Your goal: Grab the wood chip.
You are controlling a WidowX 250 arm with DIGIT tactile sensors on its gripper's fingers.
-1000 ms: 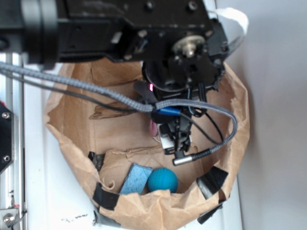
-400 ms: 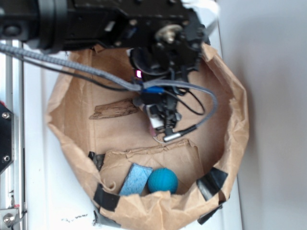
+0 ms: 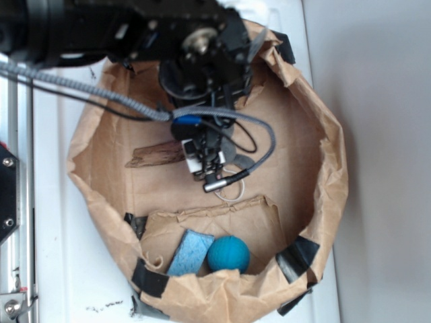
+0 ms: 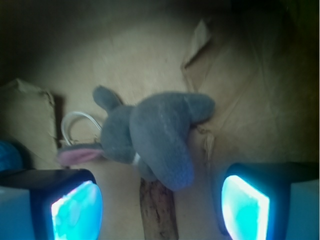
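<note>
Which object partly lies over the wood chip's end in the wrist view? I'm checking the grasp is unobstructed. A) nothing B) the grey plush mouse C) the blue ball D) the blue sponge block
B: the grey plush mouse overlaps the top end of the wood chip, between the open tool's fingers.

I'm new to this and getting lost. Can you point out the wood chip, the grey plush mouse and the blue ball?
wood chip (image 3: 156, 155): exterior view, middle of the sliver.
grey plush mouse (image 4: 160, 136): wrist view, its body.
blue ball (image 3: 228, 254): exterior view, its centre.
</note>
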